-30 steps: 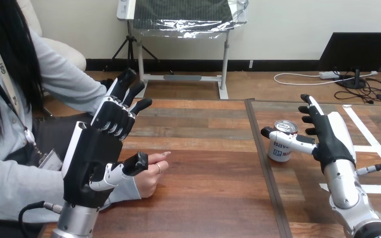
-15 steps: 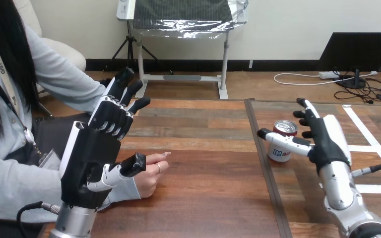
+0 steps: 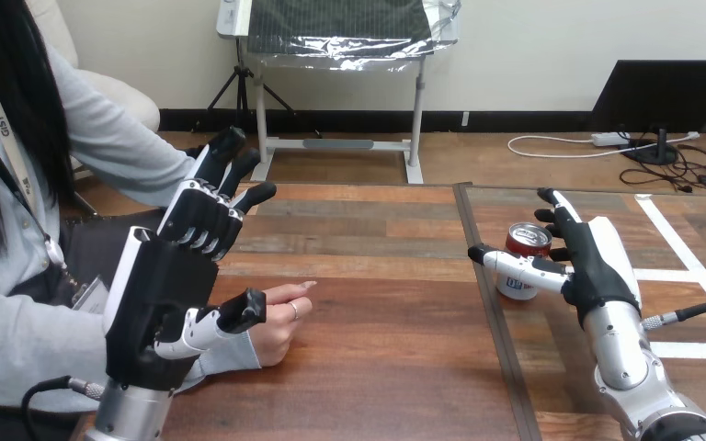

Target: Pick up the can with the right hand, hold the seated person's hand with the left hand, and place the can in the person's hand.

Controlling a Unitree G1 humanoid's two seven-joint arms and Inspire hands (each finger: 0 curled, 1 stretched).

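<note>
can (image 3: 527,242) by table seam (image 3: 512,367) | right robot hand (image 3: 597,266) spread around it

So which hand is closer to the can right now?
Right. The right hand is open beside the can, thumb across its front; the left hand is far off, by the person's hand.

Bright, even light; soft shadows.

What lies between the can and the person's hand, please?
In the head view, bare table and its seam, plus the thumb of the right hand by the can.
</note>
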